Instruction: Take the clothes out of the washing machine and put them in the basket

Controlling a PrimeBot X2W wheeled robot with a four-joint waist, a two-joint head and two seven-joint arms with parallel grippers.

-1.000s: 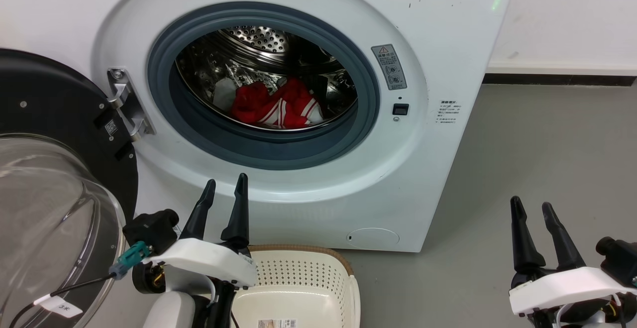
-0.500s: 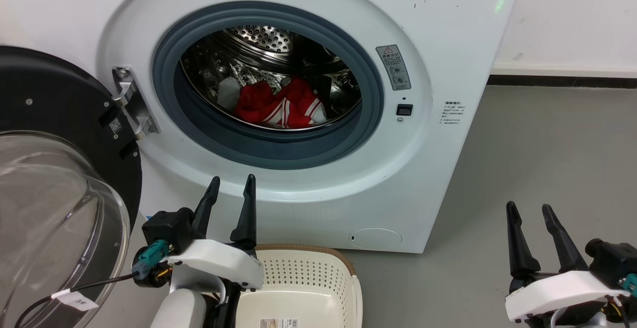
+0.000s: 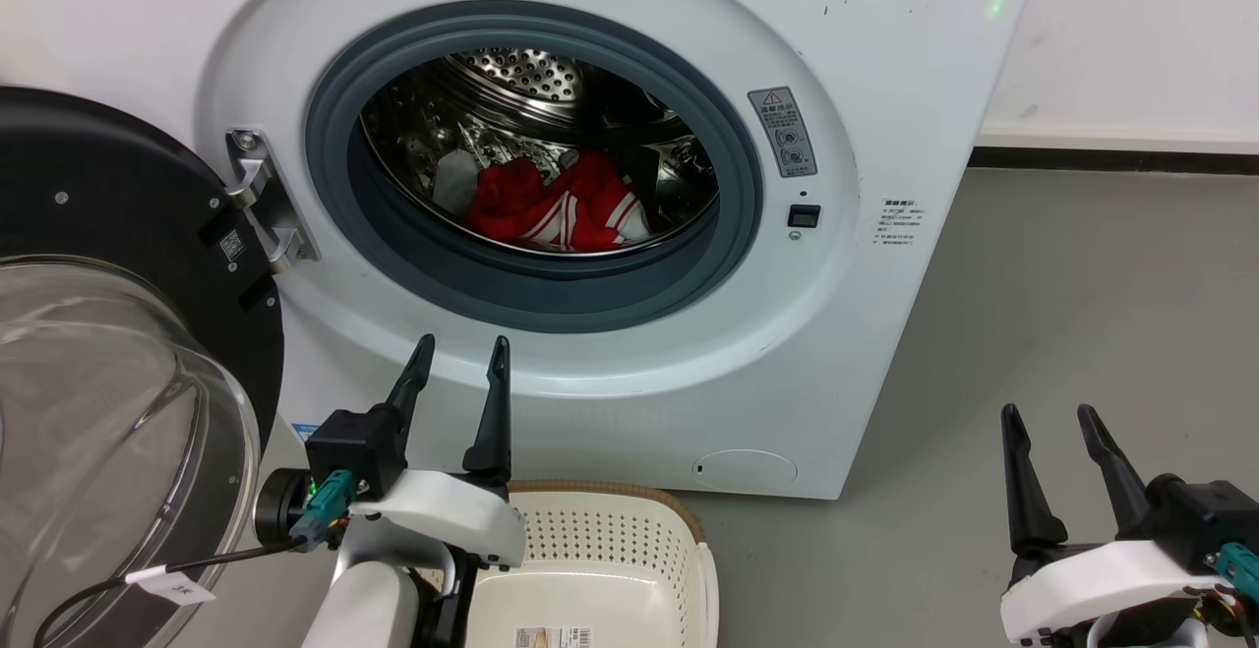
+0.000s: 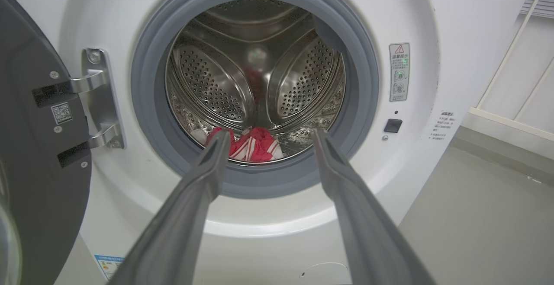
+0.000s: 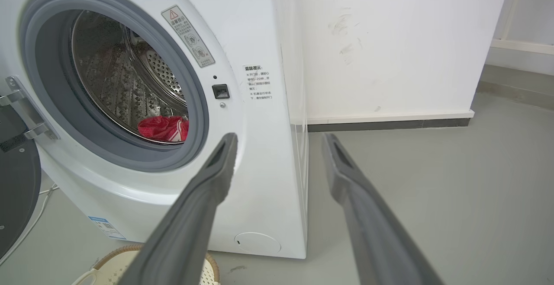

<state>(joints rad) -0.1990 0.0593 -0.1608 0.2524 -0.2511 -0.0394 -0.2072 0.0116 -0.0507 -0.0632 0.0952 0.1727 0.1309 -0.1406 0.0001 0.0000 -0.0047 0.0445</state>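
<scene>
At the foot of the washing machine [image 3: 885, 88], the robot's left tool [image 3: 462, 340] hangs with its two dark fingers apart and empty. It points up toward the open porthole from just above the back-left rim of the basket [image 3: 629, 491]. Over the last second its wrist has turned a little and the fingers have stayed wide open. The head camera has drifted too, so the machine sits a touch further right in the head view. The clothes [image 3: 556, 210], a red bundle with white stripes, lie untouched on the bottom of the steel drum [image 3: 511, 73], near its front edge. Seen along the left wrist, they fall between the fingertips but well beyond them. The right tool [image 3: 1048, 410], also apart and empty, waits over the floor [image 3: 1082, 284] to the machine's right. The door [image 3: 98, 196] stands swung open at left. The reach appears to be only starting, with nothing taken out yet.
</scene>
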